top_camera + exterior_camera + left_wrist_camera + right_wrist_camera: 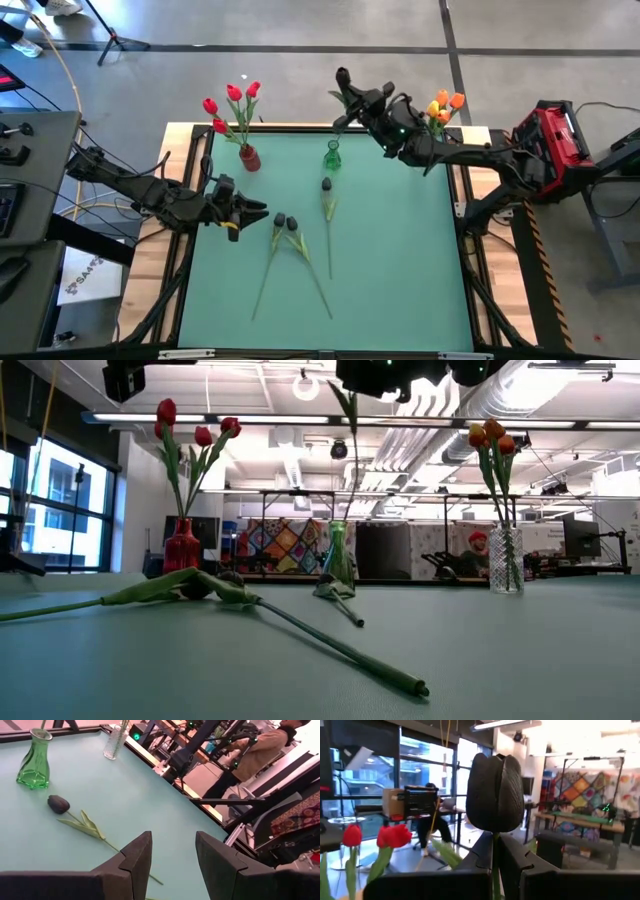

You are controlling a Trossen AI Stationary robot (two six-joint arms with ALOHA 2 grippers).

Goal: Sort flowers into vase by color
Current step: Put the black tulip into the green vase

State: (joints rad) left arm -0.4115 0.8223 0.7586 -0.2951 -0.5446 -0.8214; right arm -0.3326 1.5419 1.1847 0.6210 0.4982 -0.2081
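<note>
While my right gripper [345, 95] hangs above the green vase [332, 156], seen from overhead, its jaws pinch a black tulip [343, 76] by the stem; my left gripper [252, 213] waits half spread just beside two black flowers [285, 222] lying on the table [400, 260].

From table height, the held stem [351, 430] dangles over the vase mouth below my jaws.

My left wrist shows spread fingers [137, 857] and another black flower [58, 803] ahead.

My right wrist shows the bud [495, 792] upright above pressed jaws. Light, limp, bruisable, I judge: grip mid-stem, never the head.
</note>
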